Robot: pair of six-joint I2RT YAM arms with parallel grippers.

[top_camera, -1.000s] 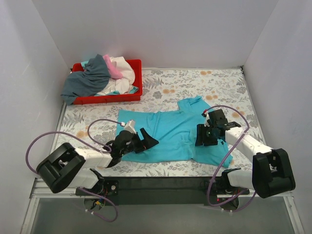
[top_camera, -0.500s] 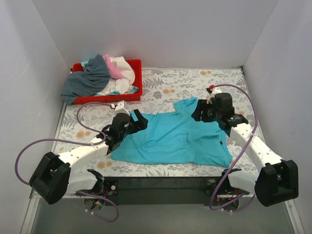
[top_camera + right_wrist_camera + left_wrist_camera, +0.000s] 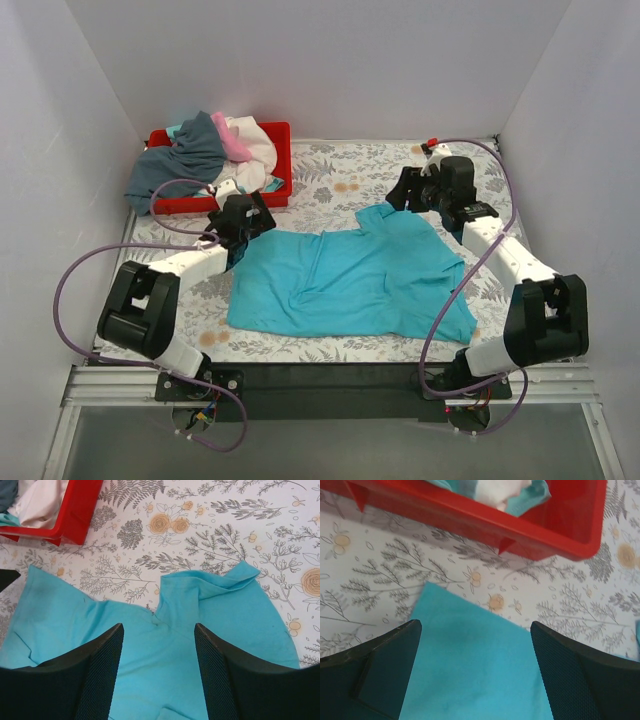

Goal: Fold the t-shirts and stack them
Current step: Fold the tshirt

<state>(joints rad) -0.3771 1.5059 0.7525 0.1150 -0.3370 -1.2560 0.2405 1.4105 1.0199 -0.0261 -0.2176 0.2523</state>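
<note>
A bright turquoise t-shirt (image 3: 345, 280) lies spread on the flowered table, its far right sleeve folded over. My left gripper (image 3: 247, 222) is open and empty above its far left corner (image 3: 470, 650). My right gripper (image 3: 412, 192) is open and empty above the shirt's far right part, over the folded sleeve (image 3: 210, 595). Slate grey (image 3: 185, 160), white (image 3: 250, 145) and pink (image 3: 236, 146) t-shirts lie heaped in the red tray.
The red plastic tray (image 3: 283, 190) stands at the back left, close beyond the left gripper; its front wall shows in the left wrist view (image 3: 470, 517) and its corner in the right wrist view (image 3: 75, 515). White walls enclose the table (image 3: 350, 180) on three sides.
Both arms have stretched out from the near part of the shirt to its far edge. The shirt's near side now lies flat and spread out. Both grippers are open.
</note>
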